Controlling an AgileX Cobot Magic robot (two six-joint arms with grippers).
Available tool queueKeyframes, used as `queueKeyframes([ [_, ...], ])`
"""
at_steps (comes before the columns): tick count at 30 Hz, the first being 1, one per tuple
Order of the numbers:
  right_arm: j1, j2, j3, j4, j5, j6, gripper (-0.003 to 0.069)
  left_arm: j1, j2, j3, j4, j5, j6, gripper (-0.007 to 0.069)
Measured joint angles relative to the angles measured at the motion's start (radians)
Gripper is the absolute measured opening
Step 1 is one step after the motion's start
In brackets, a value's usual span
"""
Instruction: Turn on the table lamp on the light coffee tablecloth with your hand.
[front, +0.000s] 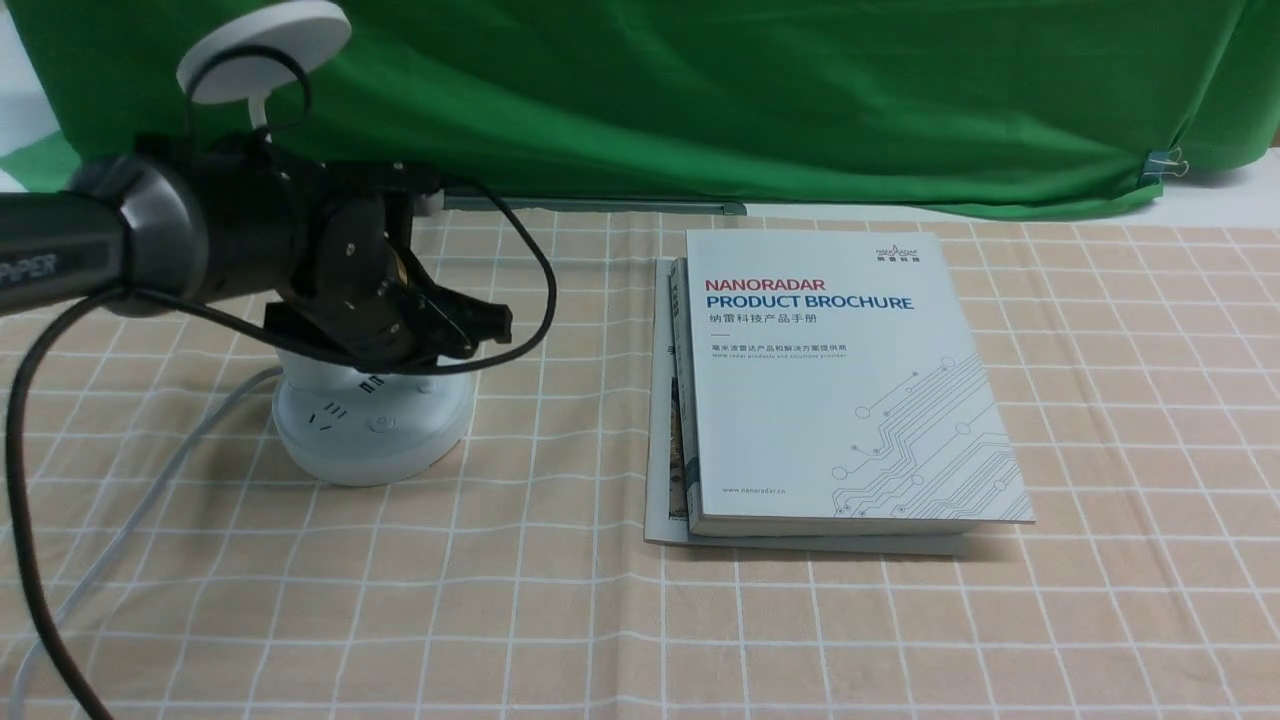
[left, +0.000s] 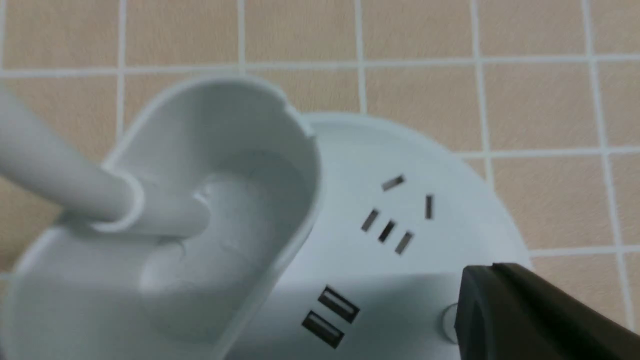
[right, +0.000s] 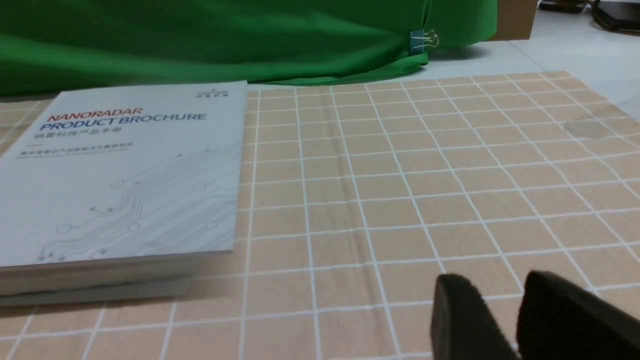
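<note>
1. Nearest in the front view, the light coffee tablecloth covers the surface with its grid of thin white lines. A looping black cable hangs from the left arm, and a grey cord runs across the cloth to the lamp.

2. The table lamp stands upright on the left part of the cloth. Its round base lies under the left arm's end, partly hidden by it in the front view.

3. The left pincer has its fingers together and is over the lamp's base. Its tips are right at the round button, covering part of it; whether they touch it, I cannot tell. The lamp's sockets and cup-shaped holder are beside the tips, with the holder farther off than the button.

4. The right pincer has its fingers slightly apart, with nothing held between them. The lamp is well away from it, over on the robot's left.

5. The white brochure lies face up on other printed matter, between the lamp and the right part of the cloth.

6. Behind the arm, the lamp's disc head rises, tilted, in front of the green draped cloth. A binder clip grips the green cloth's lower edge.
</note>
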Motion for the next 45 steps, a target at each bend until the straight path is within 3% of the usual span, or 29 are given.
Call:
queueKeyframes([
  [25, 0.000, 0.000, 0.000, 0.000, 0.000, 0.000, 0.0241, 0.000, 0.042, -0.015, -0.028, 0.013, 0.016, 0.0000],
  [33, 0.000, 0.000, 0.000, 0.000, 0.000, 0.000, 0.0241, -0.016, -0.080, 0.005, -0.036, 0.034, 0.048, 0.0000],
  [39, 0.000, 0.000, 0.000, 0.000, 0.000, 0.000, 0.0241, -0.084, -0.233, 0.058, -0.231, 0.159, 0.230, 0.0000],
  [43, 0.000, 0.000, 0.000, 0.000, 0.000, 0.000, 0.0241, -0.195, -0.377, 0.244, -0.426, 0.136, 0.401, 0.0000],
  [45, 0.000, 0.000, 0.000, 0.000, 0.000, 0.000, 0.0241, -0.245, -0.465, 0.323, -0.464, 0.096, 0.444, 0.0000],
])
